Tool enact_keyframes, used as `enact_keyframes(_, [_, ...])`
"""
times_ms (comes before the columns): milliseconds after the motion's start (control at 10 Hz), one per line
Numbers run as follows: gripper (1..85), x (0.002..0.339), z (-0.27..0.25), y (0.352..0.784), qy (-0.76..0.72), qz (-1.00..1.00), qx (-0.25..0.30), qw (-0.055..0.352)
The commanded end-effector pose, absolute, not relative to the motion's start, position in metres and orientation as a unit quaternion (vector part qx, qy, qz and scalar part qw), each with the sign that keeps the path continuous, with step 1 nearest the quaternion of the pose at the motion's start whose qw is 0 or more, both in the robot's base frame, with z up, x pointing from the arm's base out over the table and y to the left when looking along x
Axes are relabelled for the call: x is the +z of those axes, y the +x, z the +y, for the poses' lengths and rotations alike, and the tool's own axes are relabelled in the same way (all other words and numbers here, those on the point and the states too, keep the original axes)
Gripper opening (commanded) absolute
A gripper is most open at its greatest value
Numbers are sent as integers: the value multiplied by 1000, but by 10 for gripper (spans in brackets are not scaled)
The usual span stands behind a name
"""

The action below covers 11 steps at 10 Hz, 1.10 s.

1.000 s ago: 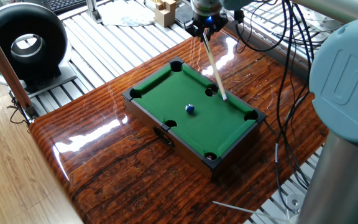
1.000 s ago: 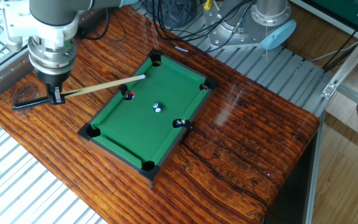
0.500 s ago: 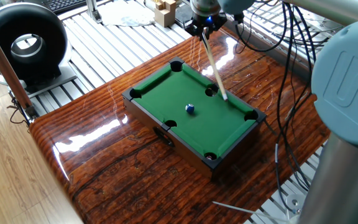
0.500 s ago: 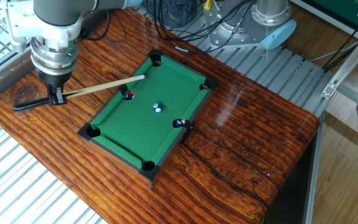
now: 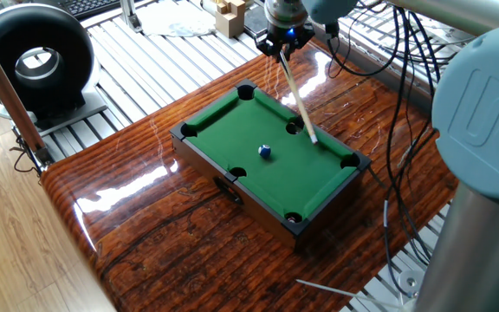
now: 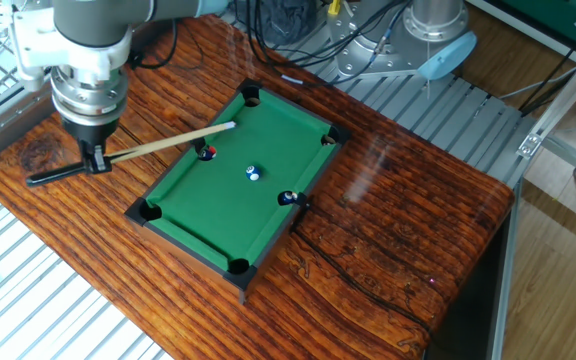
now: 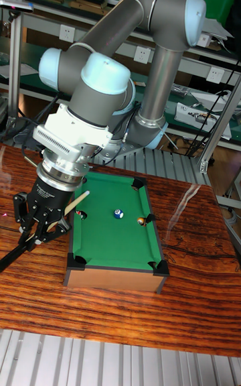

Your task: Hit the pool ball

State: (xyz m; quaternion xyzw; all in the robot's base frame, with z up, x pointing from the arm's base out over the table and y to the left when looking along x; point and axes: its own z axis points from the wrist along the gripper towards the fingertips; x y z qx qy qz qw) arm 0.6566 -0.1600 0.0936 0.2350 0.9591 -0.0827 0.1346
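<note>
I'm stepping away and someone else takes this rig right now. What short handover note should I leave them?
Gripper: shut on the thin wooden cue stick, off the mini pool table's side, cue slanting down over the rail.
Cue tip: above the green felt near a side pocket, apart from the ball.
Tiny blue pool ball with a white spot: resting mid-felt on the small green pool table, clear of all pockets.
Done: cue grasped and roughly positioned over the table.
Left: line the tip up behind the ball and strike it; no contact yet.
</note>
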Motion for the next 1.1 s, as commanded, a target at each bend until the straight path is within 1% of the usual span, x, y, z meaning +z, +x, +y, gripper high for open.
enact_keyframes(0, [10, 104, -163, 665, 242, 960, -72, 120])
enact_keyframes(400, [10, 124, -173, 686, 257, 958, -65, 112])
enact_keyframes(600, [10, 130, -169, 698, 276, 951, -62, 122])
enact_keyframes(800, [10, 127, -173, 713, 267, 950, -74, 140])
enact_keyframes(1000, [10, 124, -164, 719, 261, 953, -64, 139])
